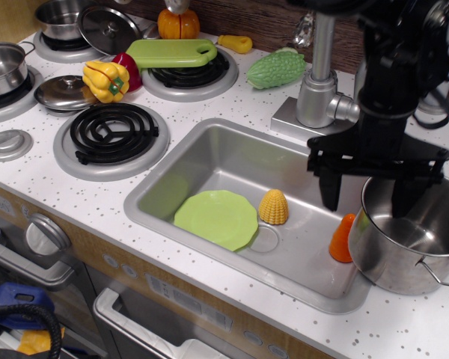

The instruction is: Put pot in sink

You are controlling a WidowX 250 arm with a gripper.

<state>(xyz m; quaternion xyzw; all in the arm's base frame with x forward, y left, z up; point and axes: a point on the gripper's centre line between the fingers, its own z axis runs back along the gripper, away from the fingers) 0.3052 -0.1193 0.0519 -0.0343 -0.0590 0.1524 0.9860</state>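
The large shiny steel pot [423, 239] stands upright on the counter at the sink's right end, its left wall at the basin's edge. The silver-grey sink [209, 153] fills the middle of the view. My black gripper [367, 196] is open and hangs over the pot's left rim. Its left finger [329, 191] is outside the pot, above the sink. Its right finger [402, 200] reaches down inside the pot. The pot's wall lies between the fingers; I cannot tell whether they touch it.
In the sink lie a green plate [215, 218], a yellow corn [273, 207] and an orange piece [343, 238] against the pot. The faucet [318, 82] stands behind the sink. Coil burners [114, 133], small pots [4, 67], lids and toy vegetables are to the left.
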